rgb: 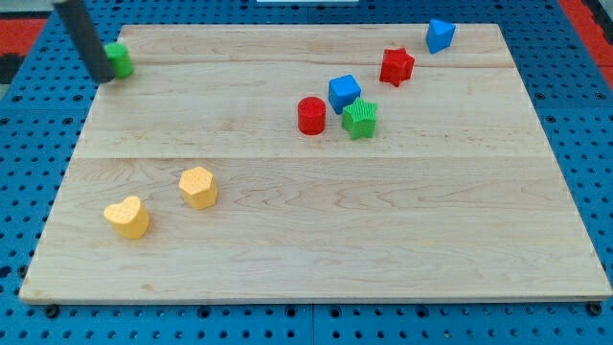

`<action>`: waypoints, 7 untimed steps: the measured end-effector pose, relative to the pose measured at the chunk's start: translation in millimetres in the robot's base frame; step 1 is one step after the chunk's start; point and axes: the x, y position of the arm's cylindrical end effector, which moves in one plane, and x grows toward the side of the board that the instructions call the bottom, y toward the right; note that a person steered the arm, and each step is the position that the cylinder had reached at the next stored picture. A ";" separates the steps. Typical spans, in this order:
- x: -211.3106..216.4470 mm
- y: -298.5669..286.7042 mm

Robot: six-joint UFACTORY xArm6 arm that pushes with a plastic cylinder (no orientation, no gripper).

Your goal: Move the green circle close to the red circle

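The green circle (120, 58) sits at the board's top left corner, partly hidden by my rod. My tip (102, 76) rests just left of it, touching or nearly touching its left side. The red circle (310, 115) stands near the middle of the board, far to the right of the green circle. A blue cube (344, 92) sits just up and right of the red circle, and a green star-shaped block (360, 119) lies right of the red circle.
A red star-shaped block (396, 65) and a blue block (440, 34) lie at the top right. A yellow hexagon (197, 187) and a yellow heart (127, 217) lie at the lower left. The wooden board (316, 240) lies on a blue pegboard.
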 end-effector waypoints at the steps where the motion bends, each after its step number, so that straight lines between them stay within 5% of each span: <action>1: -14.9 -14.1; 2: -20.9 -20.4; 3: -43.8 33.7; 4: -17.7 76.0; 6: -72.9 20.0; 7: -88.3 76.4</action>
